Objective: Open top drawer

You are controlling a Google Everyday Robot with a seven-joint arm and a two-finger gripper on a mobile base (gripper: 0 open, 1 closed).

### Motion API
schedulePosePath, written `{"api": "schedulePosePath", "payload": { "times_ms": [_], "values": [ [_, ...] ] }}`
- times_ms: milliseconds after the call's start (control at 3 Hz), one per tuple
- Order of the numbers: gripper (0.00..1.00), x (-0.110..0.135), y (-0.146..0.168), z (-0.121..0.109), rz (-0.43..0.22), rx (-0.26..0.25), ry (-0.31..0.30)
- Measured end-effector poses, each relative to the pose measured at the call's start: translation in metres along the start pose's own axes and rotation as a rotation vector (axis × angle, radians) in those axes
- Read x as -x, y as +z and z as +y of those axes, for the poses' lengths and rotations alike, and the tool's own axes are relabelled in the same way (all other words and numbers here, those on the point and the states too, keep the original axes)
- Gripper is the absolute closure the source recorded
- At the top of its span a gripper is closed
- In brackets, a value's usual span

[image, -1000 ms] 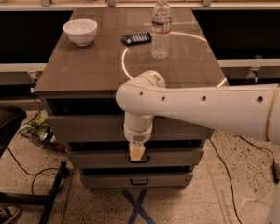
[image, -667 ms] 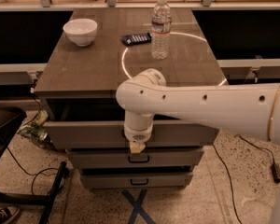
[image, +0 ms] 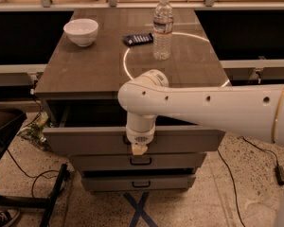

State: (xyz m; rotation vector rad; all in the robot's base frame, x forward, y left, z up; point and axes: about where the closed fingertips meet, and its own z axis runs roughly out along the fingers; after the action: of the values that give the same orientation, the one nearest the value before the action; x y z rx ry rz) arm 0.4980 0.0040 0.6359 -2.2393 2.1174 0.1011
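The white arm [image: 213, 110] reaches in from the right across the front of the counter [image: 85, 70]. Beneath the counter the top drawer [image: 85, 140] stands partly pulled out, with a dark gap behind its front panel. Two lower drawers [image: 99, 161] sit further back. The gripper [image: 139, 150] points down at the panel's centre, its fingers pinched together on the top drawer where the handle is hidden. On the counter stand a water bottle [image: 162, 28] and a white bowl [image: 81, 31].

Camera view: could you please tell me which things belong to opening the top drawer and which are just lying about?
Job: top drawer, partly out; gripper at its front centre.
Lying about: bowl, water bottle, dark flat item on the cabinet top; middle drawer; bottom drawer.
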Motion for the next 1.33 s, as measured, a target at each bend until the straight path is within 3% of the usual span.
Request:
{"api": "schedulePosePath", "payload": {
  "times_ms": [333,667,1333],
  "values": [
    [1.0,0.0,0.0,0.0,0.0,0.0,0.0],
    [1.0,-0.008,-0.014,0.02,-0.012,-0.04,0.045],
    [1.0,-0.019,-0.035,0.028,-0.012,-0.077,0.074]
  ]
}}
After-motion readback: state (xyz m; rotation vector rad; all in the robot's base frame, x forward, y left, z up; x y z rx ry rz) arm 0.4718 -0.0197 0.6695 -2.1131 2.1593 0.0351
